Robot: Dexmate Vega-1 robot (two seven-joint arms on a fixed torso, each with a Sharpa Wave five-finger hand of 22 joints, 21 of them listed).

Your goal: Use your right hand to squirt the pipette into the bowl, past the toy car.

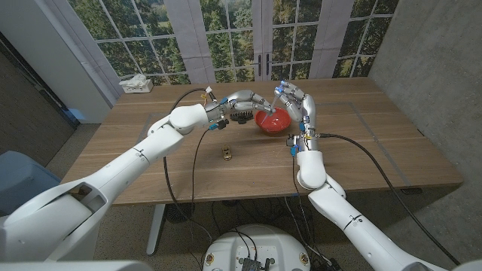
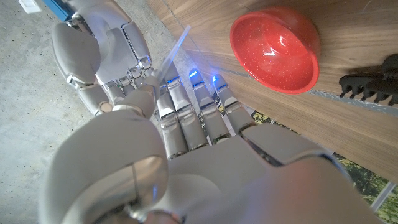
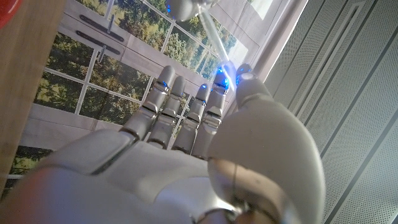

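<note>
A clear thin pipette (image 2: 176,53) (image 3: 215,36) spans the gap between my two hands above the table. My left hand (image 1: 247,101) reaches in from the left, its thumb and a finger pinching the middle, with one end sticking out free. My right hand (image 1: 298,107) stands upright and is closing thumb and fingertip on the other end. The red bowl (image 1: 273,120) (image 2: 275,46) sits on the table just below and between the hands, and looks empty. A small yellowish toy car (image 1: 227,153) stands nearer to me, left of my right forearm.
A black comb-like object (image 2: 372,86) lies near the bowl. A tissue box (image 1: 135,83) stands at the table's far left corner. Cables trail from both wrists over the wooden table (image 1: 361,143). Windows stand behind the far edge.
</note>
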